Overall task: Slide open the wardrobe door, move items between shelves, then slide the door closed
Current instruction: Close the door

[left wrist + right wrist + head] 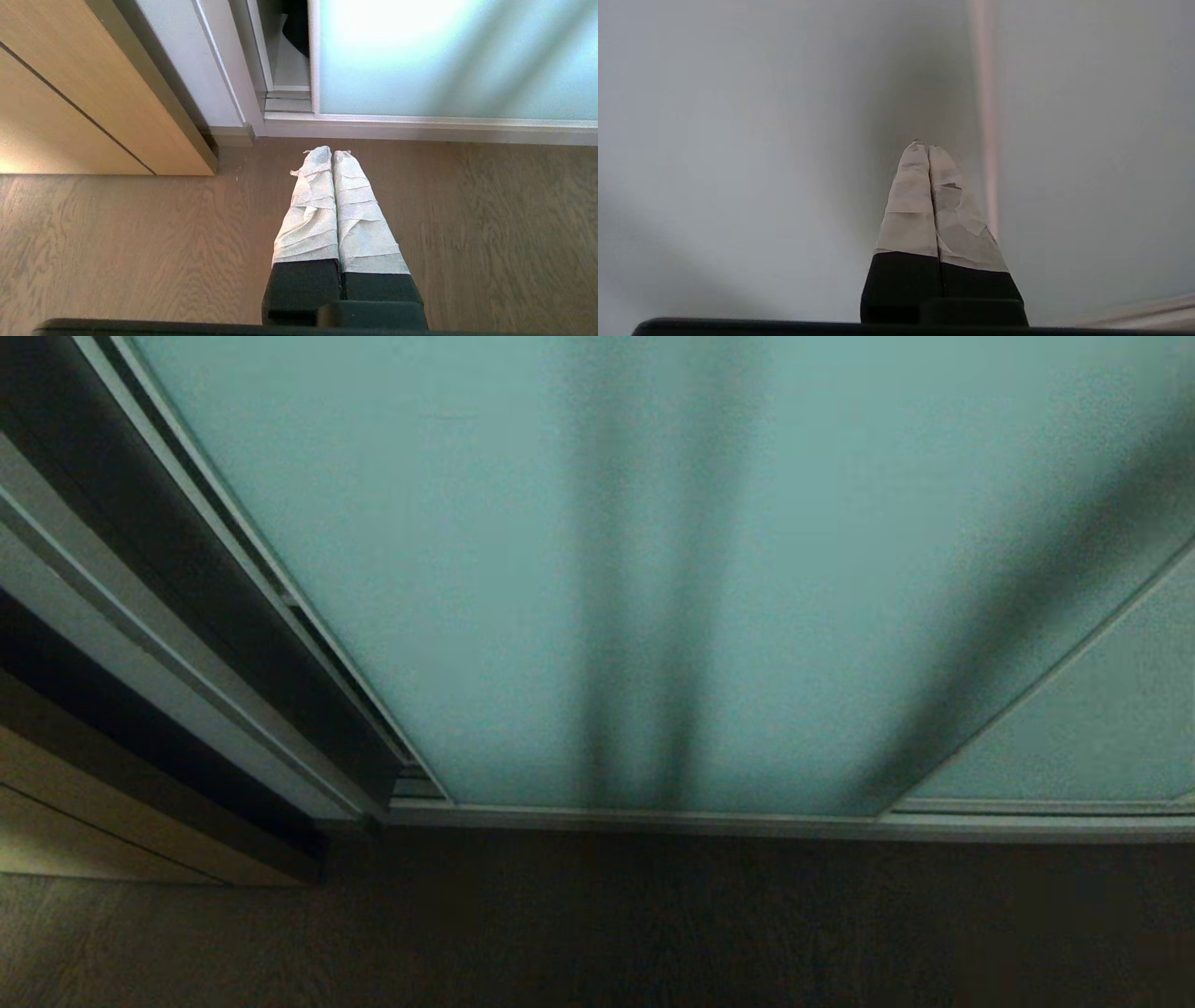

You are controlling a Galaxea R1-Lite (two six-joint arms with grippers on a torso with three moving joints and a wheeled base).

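Head view: frosted blue-green sliding wardrobe door fills frame above wood floor, narrow gap at its left edge; left gripper parked low, jaws clenched, empty; right gripper jaws clenched against pale panel; advice: press flat, push sideways steadily.

Wood-grain floor, brown, dim in the head view, lit brighter in the left wrist view. Light wood cabinet with a dark seam stands on the floor at the left, beside a white-grey wardrobe frame post. Silver bottom track runs along the floor edge. Soft shadows cross the frosted door.
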